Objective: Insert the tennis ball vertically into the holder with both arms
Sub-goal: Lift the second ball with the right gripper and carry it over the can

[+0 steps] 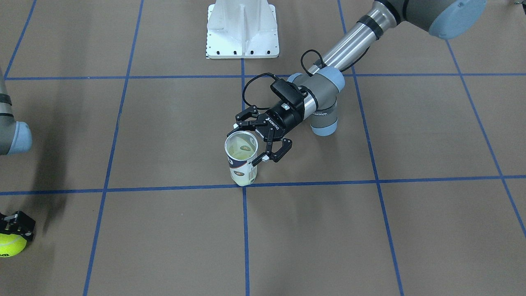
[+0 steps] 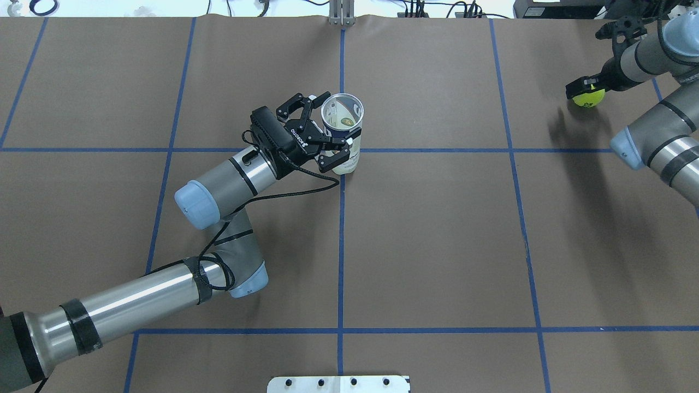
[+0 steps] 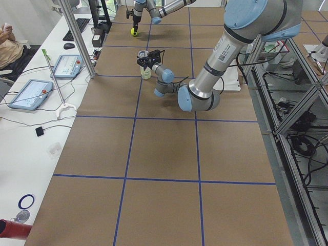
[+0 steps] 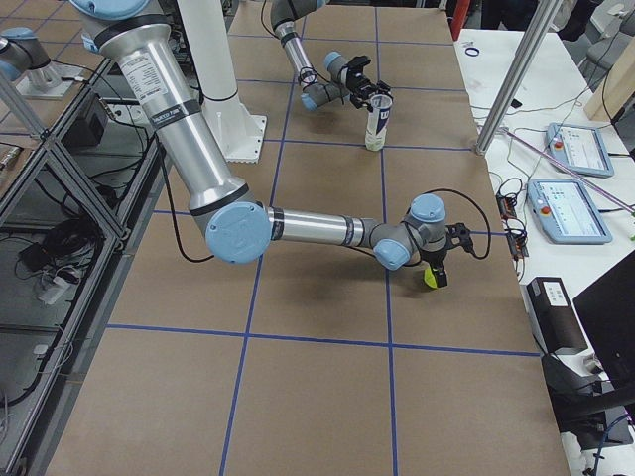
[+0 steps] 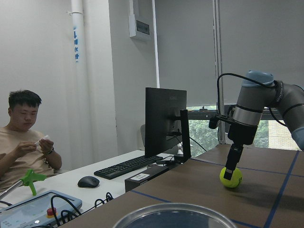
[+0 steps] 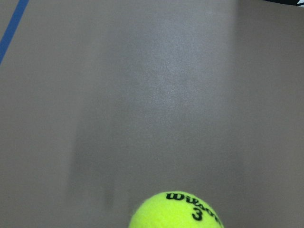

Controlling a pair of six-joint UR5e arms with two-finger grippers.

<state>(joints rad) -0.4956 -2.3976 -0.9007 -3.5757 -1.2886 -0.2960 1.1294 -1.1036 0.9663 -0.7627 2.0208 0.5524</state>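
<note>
The holder (image 1: 242,162) is a clear tube with a white and navy label. It stands upright on a blue grid line, also seen as the holder (image 2: 344,136); its bottom looks pale yellow-green. My left gripper (image 1: 250,142) lies level at the holder's upper part, open, with a finger on either side of the rim. Its lower pad sits right at the tube wall. The yellow-green tennis ball (image 2: 588,98) rests far off at the table's edge, also seen as the ball (image 5: 231,177) and the ball (image 1: 10,244). My right gripper (image 2: 587,90) points down and is still open over it.
The white pedestal base (image 1: 242,28) stands at the robot's side of the table. A side desk beyond the ball carries a monitor (image 5: 165,121), a keyboard and tablets. A seated person (image 5: 21,137) is beside that desk. Brown paper with blue grid lines covers the table.
</note>
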